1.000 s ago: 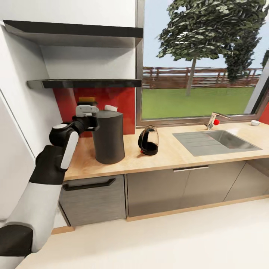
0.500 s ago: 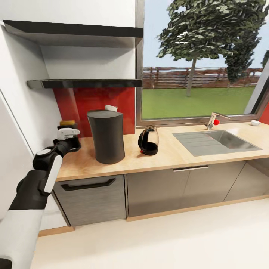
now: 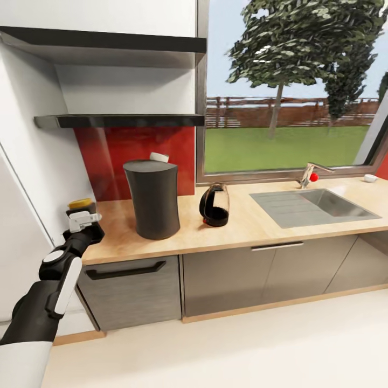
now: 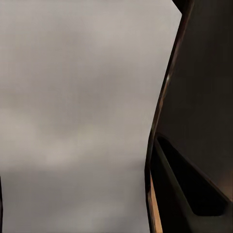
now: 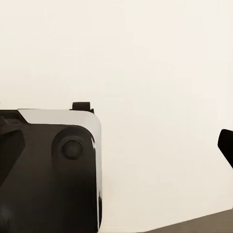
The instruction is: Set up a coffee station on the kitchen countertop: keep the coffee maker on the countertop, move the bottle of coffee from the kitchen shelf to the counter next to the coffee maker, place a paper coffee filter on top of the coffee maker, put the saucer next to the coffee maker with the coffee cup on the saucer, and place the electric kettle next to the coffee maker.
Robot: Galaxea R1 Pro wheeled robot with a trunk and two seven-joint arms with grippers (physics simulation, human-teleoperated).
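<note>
- The table was a long light wood-grain slab over glossy dark-grey cabinet fronts, backed by a red splash panel and a window.
- The coffee maker was a tall, matte dark-grey, near-cylindrical body standing upright on the table; a small white object showed just behind its top edge, its nature unclear.
- The electric kettle, rounded clear glass with dark liquid and a black handle, stood on the table just beside the coffee maker, on the sink side.
- The kitchen shelf was a thin dark slab on the wall above the coffee maker.
- The left pincer hung at the table's far left end, well apart from the coffee maker; the bottle of coffee, seen as an amber cap over a dark body, sat at the pincer's tip. Whether the fingers clamped it could not be told.
- The sink was a grey steel basin set into the table.
</note>
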